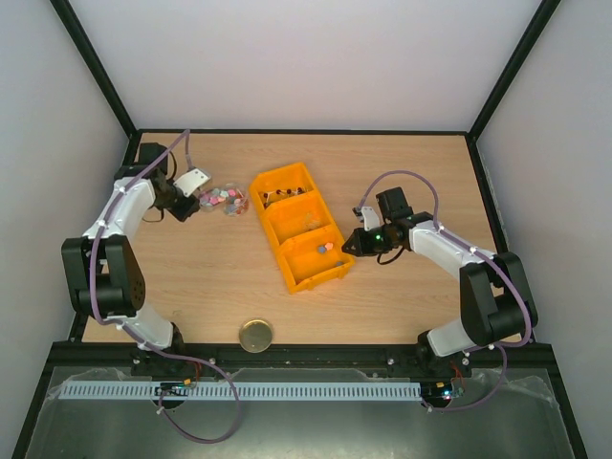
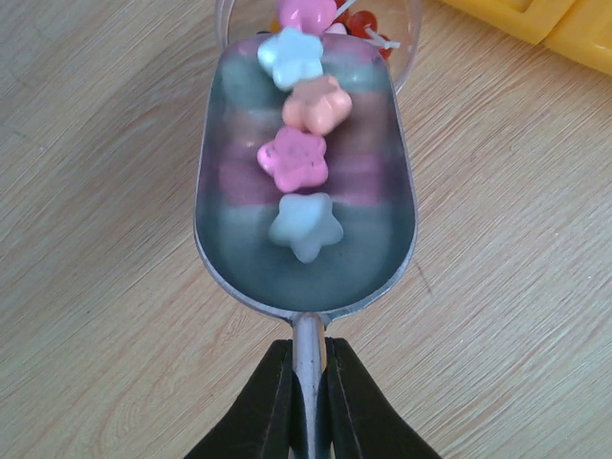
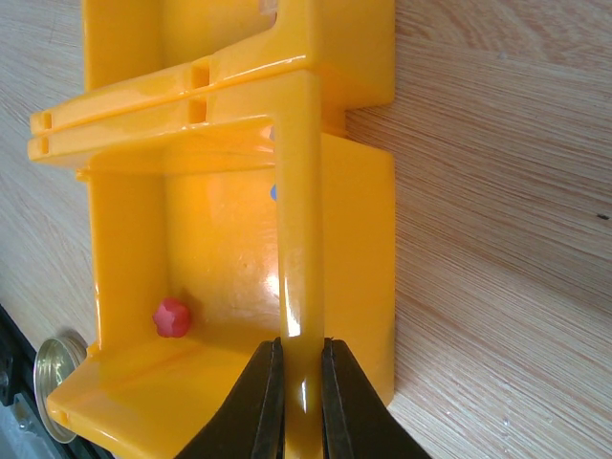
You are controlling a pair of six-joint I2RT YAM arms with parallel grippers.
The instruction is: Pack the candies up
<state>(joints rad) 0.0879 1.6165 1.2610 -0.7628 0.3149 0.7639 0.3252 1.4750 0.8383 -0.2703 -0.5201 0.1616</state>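
Observation:
My left gripper is shut on the handle of a silver scoop that holds several star-shaped candies, pale blue, pink and peach. The scoop's tip lies at the mouth of a clear container with more candies. From above, the left gripper and scoop sit left of that container. My right gripper is shut on the right wall of the yellow tray; from above it sits at the tray's near right side. A red candy lies in the near compartment.
The tray has three compartments; the far one holds dark and reddish pieces, and the near one a blue and a red piece. A round gold lid lies near the table's front edge and also shows in the right wrist view.

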